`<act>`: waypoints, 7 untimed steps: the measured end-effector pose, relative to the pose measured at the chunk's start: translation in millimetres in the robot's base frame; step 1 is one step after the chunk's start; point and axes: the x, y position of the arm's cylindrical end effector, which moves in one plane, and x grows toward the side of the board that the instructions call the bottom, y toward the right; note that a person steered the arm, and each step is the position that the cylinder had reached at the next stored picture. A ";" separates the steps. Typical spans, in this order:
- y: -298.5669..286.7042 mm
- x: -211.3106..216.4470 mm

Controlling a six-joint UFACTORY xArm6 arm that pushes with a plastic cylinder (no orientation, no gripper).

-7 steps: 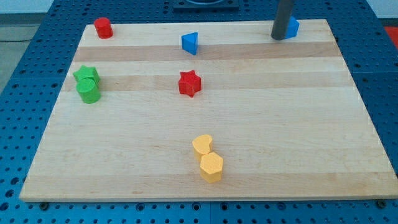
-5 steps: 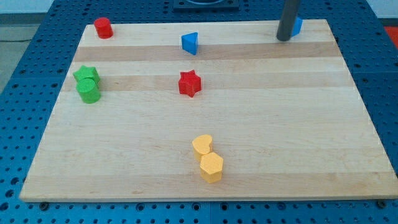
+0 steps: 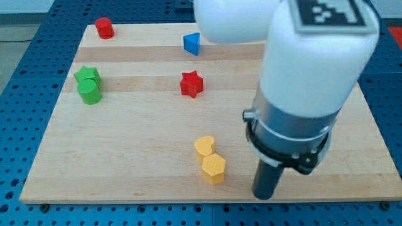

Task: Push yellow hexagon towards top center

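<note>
The yellow hexagon (image 3: 213,168) lies near the board's bottom edge, just left of centre. A yellow heart-shaped block (image 3: 204,146) touches its upper left side. My tip (image 3: 264,196) rests on the board near the bottom edge, to the right of the yellow hexagon and slightly lower, with a gap between them. The white arm body fills the view's upper right above the rod.
A red star (image 3: 191,84) sits mid-board above the yellow blocks. A blue triangular block (image 3: 192,43) is at top centre. A red cylinder (image 3: 104,27) is at top left. A green star (image 3: 87,75) and a green cylinder (image 3: 89,91) touch at the left.
My tip has moved from the board's top right corner down to the bottom edge, right of the yellow hexagon. The arm now hides the blue block at top right. No block has moved.
</note>
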 end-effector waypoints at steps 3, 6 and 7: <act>-27.5 0.6; -109.7 0.1; -106.6 -18.2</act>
